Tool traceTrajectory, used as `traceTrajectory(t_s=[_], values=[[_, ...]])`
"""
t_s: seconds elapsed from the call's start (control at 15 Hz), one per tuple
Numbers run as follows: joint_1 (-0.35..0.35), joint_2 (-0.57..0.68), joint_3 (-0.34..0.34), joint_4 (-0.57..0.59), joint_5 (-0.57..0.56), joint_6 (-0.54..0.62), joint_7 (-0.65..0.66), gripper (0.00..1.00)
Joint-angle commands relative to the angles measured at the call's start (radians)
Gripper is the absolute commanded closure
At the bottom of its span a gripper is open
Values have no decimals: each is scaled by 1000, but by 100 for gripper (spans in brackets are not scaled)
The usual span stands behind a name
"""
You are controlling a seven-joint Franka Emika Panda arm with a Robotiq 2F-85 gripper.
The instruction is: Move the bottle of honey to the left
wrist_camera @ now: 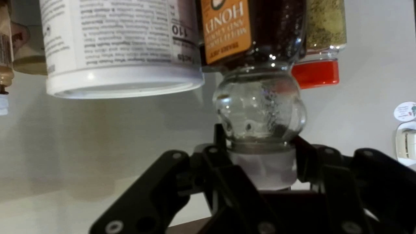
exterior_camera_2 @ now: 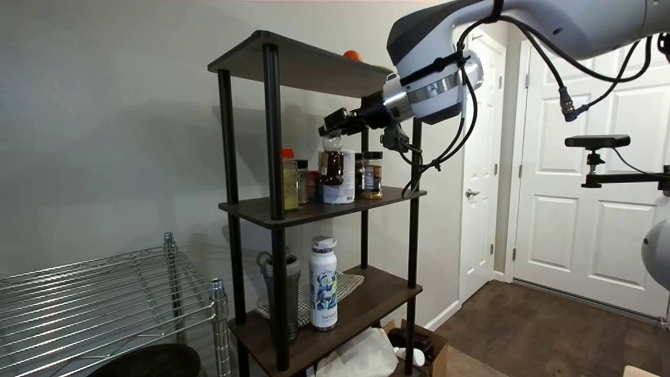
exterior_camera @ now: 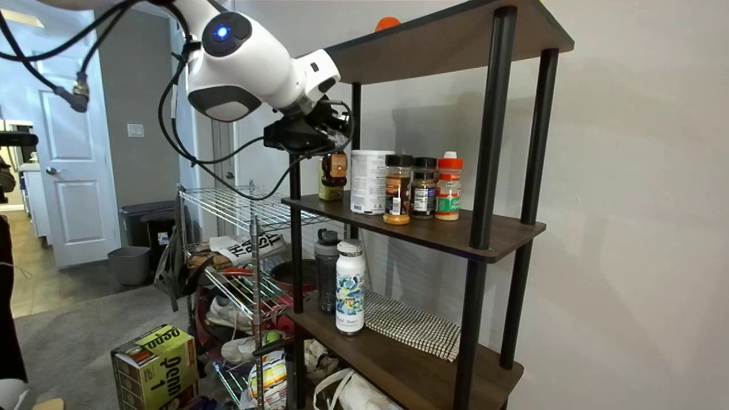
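Wrist view: my black, jointed tool point(wrist_camera: 261, 159) clamps the rounded, clear, brown-filled honey bottle point(wrist_camera: 261, 100); best carried left upright.

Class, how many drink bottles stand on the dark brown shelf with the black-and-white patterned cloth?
2: in both exterior views, a dark grey bottle on the left, a white cylindrical bottle with a colourful print on the right. No other seems hidden.

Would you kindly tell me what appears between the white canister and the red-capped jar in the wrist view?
In the wrist view, the honey bottle appears between the white canister and the red-capped jar, partly covering the jar.
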State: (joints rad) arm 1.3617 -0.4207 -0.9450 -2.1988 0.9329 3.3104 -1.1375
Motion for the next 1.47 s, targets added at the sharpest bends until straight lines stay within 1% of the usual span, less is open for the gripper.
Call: traceTrajectory(t_s=[0.0, 0.27, 0.6, 0.73, 1.07, 1.4], values=[[95, -100, -45, -61, -50, 68, -69, 83], [149, -147, -83, -125, -127, 104, -73, 83], [224, -194, -145, -165, -209, 190, -49, 83], [195, -165, -148, -137, -241, 147, -19, 83], [212, -142, -193, -114, -268, 144, -3, 83], [233, -134, -206, -112, -263, 143, 1, 83]])
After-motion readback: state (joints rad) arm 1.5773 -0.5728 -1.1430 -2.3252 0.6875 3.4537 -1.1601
